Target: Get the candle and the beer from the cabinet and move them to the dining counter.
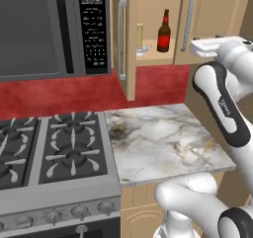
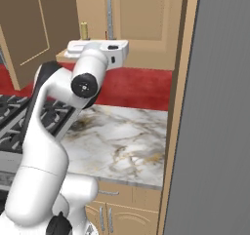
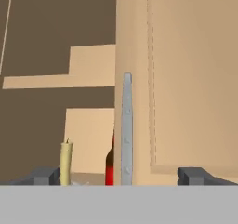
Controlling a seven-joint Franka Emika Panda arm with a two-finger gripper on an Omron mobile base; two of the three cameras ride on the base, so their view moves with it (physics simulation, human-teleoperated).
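Gripper (image 3: 121, 175) wide, empty, facing closed door handle (image 3: 127, 125); beer (image 1: 164, 32) half hidden behind; reach risks striking door.

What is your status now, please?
Gripper open, empty, facing cabinet. Candle and beer upright on shelf. Shut right door's handle partly before beer.

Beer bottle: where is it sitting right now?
In the left base view the beer bottle stands upright on the bottom shelf of the open wall cabinet, just right of the candle and above the marble countertop.
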